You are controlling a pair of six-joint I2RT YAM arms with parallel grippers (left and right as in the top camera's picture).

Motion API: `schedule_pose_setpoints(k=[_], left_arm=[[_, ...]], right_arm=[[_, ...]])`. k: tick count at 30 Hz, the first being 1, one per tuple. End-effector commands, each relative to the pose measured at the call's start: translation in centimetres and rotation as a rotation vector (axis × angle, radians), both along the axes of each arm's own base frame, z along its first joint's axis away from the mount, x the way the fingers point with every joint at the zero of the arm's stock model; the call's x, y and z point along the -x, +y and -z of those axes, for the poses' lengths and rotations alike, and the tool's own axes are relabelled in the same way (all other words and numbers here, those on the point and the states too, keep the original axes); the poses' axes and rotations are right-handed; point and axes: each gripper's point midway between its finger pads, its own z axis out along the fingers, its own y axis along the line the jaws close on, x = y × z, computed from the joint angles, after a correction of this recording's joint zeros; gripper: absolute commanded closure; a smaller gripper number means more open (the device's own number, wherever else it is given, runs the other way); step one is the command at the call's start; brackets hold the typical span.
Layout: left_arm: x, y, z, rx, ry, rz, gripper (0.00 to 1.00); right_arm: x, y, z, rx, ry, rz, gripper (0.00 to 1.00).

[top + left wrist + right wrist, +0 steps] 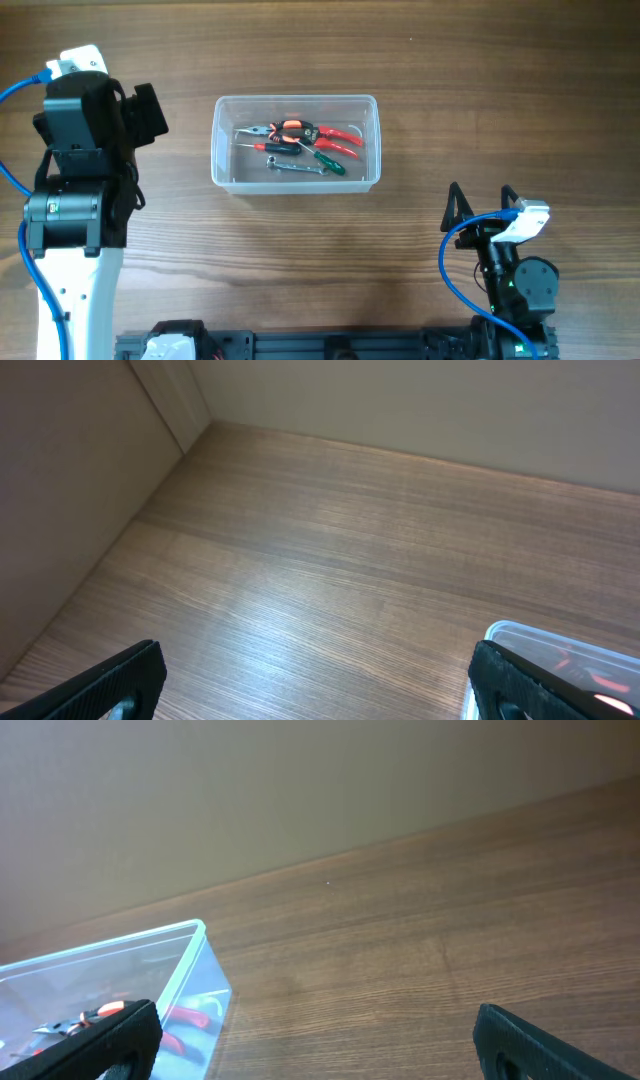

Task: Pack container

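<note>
The clear plastic container (296,183) sits on the table's middle, far side. Inside lie red-handled pliers (335,137), an orange-and-black tool (292,130), a green-handled screwdriver (328,160) and a small metal wrench (293,167). My left gripper (150,112) is open and empty, left of the container; one container corner (560,645) shows at the lower right of the left wrist view, by the open fingers (315,680). My right gripper (482,205) is open and empty, right of and nearer than the container. The right wrist view shows the container's end (190,970) left of the open fingers (315,1040).
Bare wooden tabletop (300,260) surrounds the container. The left arm's body (75,190) stands at the left edge, the right arm's base (515,290) at the lower right. A plain wall (250,790) rises behind the table's far edge.
</note>
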Motion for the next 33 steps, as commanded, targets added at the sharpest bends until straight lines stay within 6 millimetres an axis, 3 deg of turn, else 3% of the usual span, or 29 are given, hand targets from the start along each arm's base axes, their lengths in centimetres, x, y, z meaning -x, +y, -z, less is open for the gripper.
schedule_pose_setpoints(k=[1,7,11,14,17,21,24,29,33], left_arm=[[0.0,0.2,-0.3,-0.001,-0.008,-0.01,0.0],[0.0,0.2,-0.3,-0.001,-0.008,-0.011,0.0],[1.4,0.0,-0.4,-0.004,-0.014,0.005,0.0],[3.4,-2.5,-0.4,0.092,-0.089,0.138,0.0],[4.8,-3.2,0.3,0.15,-0.197,0.198,0.0],[7.0,-2.8,3.5,0.216,-0.309,0.162,0.0],[8.3,-3.0,7.7,0.221,-0.347,0.167,0.0],[9.0,-3.7,14.5,0.304,-0.401,0.171,0.0],[8.8,-3.7,17.2,0.378,-0.432,0.137,0.0]], right_arm=[[0.0,0.2,-0.1,-0.013,-0.012,-0.01,0.0],[0.0,0.2,-0.1,-0.013,-0.012,-0.01,0.0],[0.0,0.2,-0.1,-0.013,-0.012,-0.01,0.0],[0.0,0.2,-0.1,-0.013,-0.012,-0.01,0.0],[0.0,0.2,-0.1,-0.013,-0.012,-0.01,0.0],[0.0,0.2,-0.1,-0.013,-0.012,-0.01,0.0],[0.0,0.2,-0.1,-0.013,-0.012,-0.01,0.0],[0.0,0.2,-0.1,-0.013,-0.012,-0.01,0.0],[0.0,0.2,-0.1,-0.013,-0.012,-0.01,0.0]])
